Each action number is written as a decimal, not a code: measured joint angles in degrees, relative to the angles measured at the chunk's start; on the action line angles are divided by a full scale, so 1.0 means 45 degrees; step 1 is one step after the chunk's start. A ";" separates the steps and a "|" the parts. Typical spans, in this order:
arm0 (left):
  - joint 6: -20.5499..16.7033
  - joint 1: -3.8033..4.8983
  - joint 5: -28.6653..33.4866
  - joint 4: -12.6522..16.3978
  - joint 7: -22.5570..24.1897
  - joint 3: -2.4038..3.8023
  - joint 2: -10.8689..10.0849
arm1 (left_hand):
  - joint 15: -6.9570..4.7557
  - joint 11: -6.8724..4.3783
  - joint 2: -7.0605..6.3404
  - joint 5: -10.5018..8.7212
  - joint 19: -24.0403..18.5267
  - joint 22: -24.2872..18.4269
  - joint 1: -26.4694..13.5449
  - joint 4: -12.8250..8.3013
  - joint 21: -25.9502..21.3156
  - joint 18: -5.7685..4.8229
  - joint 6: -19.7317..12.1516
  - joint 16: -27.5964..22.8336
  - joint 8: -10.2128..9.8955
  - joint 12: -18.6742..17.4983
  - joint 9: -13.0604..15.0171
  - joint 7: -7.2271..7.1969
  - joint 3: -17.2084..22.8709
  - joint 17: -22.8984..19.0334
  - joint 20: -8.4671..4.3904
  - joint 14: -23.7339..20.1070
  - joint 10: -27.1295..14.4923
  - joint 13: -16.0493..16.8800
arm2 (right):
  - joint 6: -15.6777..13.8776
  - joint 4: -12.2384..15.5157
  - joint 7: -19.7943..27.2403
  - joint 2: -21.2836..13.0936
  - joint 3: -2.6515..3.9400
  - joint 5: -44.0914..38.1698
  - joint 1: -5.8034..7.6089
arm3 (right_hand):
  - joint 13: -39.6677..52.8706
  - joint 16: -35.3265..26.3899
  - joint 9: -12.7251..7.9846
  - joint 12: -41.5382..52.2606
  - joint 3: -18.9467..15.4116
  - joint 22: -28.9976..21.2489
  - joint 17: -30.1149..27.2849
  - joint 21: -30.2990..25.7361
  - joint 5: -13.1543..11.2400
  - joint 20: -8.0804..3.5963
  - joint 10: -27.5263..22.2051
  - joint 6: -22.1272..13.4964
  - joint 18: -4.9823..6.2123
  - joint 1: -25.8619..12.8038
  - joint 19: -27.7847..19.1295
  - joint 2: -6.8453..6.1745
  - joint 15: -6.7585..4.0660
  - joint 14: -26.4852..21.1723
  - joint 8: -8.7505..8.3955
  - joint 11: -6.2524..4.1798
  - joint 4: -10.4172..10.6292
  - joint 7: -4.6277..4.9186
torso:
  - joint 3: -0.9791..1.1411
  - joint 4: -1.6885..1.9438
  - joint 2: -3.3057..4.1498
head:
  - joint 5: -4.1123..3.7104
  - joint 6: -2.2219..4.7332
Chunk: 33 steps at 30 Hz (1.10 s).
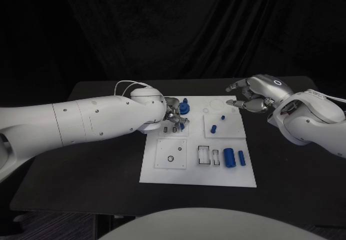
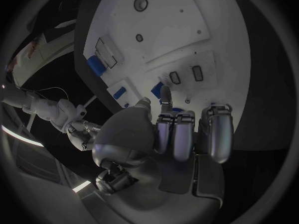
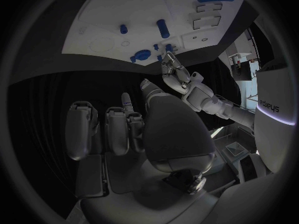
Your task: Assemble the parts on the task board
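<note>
I judge the job partly done. On the board [image 1: 160,172] a peg [image 1: 214,129] stands upright in the right-hand plate, a smaller stud [image 1: 223,118] sits just behind it, and a knobbed piece [image 1: 184,107] stands near the far edge by my left hand [image 1: 173,116]. Still loose, as far as I can tell, are the cylinder [image 1: 228,157] and the thin pin [image 1: 241,158] lying side by side at the board's right, next to two open slots [image 1: 204,154]; the ring hole in the near-left plate also looks unfilled. My left hand is above the board's far-left plate with a small blue part [image 1: 182,125] at its fingertips (whether I pinch it or merely touch it, I cannot tell). My right hand [image 1: 254,95] hovers above the board's far right corner, fingers curled in loosely and holding nothing. So several parts remain to seat.
</note>
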 measured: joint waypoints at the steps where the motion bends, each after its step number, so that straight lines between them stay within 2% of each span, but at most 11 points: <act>1: 0.0000 -0.0001 -0.0008 -0.0016 0.0010 0.0000 0.0012 | 0.0000 0.0000 0.0000 0.0000 0.0000 0.0000 0.0000 0.0000 0.0000 0.0000 0.0029 0.0000 -0.0006 0.0000 0.0002 0.0028 0.0000 0.0000 0.0000 0.0000 0.0000 0.0000 | 0.0003 -0.0003 -0.0001 0.0000 0.0000 0.0000 0.0000 | 0.0000 0.0000 0.0000 0.0000 0.0000 0.0000 0.0000 0.0000 0.0000 0.0000 0.0000 0.0000 0.0000 0.0000 0.0000 0.0000 0.0000 0.0000 0.0000 0.0000 0.0000 0.0000 | 0.0001 -0.0001 0.0000 | -0.0001 0.0000; 7: 0.0000 -0.0027 -0.0054 -0.0147 0.0079 0.0000 0.0071 | 0.0000 0.0001 0.0000 0.0000 0.0000 0.0000 0.0000 -0.0016 -0.0077 0.0001 0.0046 0.0000 -0.0198 -0.0001 0.0051 0.0046 0.0094 -0.0001 0.0000 0.0000 0.0000 0.0000 | 0.0031 -0.0007 -0.0009 0.0002 0.0000 0.0001 0.0000 | -0.0001 0.0000 0.0000 0.0000 0.0000 -0.0001 0.0000 0.0000 0.0000 0.0000 0.0000 0.0000 0.0000 0.0000 0.0000 0.0000 0.0000 0.0000 0.0000 0.0000 0.0000 0.0000 | 0.0006 0.0001 -0.0006 | -0.0016 0.0000; 17: 0.0007 -0.0177 -0.0079 -0.0353 0.0206 -0.0004 0.0196 | 0.0001 0.0002 -0.0007 0.0270 0.0000 0.0000 0.0107 -0.0088 -0.0077 0.0001 0.0092 0.0000 -0.0547 -0.0001 0.0127 0.0000 0.0231 -0.0001 0.0001 0.0000 0.0000 -0.0010 | 0.0081 -0.0008 -0.0029 0.0008 0.0000 0.0001 0.0000 | 0.0000 -0.0051 0.0001 0.0000 0.0000 -0.0001 0.0000 -0.0049 0.0000 0.0000 0.0000 0.0000 0.0000 0.0000 0.0000 0.0000 0.0044 -0.0044 0.0000 0.0000 0.0000 0.0000 | 0.0015 0.0000 -0.0009 | -0.0057 0.0000; 33: 0.0091 -0.0291 -0.0094 -0.0454 0.0253 -0.0001 0.0283 | 0.0001 0.0003 -0.0040 0.0348 0.0000 -0.0001 0.0362 -0.0264 -0.0141 0.0000 0.0184 0.0000 -0.0829 -0.0001 0.0256 -0.0001 0.0550 -0.0001 0.0002 0.0000 -0.0001 -0.0009 | 0.0161 -0.0038 -0.0074 0.0044 0.0000 0.0001 0.0000 | 0.0010 -0.0051 -0.0012 0.0000 0.0000 -0.0001 0.0000 -0.0105 0.0050 0.0000 0.0034 -0.0001 0.0000 0.0000 0.0000 0.0000 0.0044 -0.0044 0.0000 0.0034 0.0000 0.0000 | 0.0020 -0.0018 -0.0002 | -0.0070 0.0000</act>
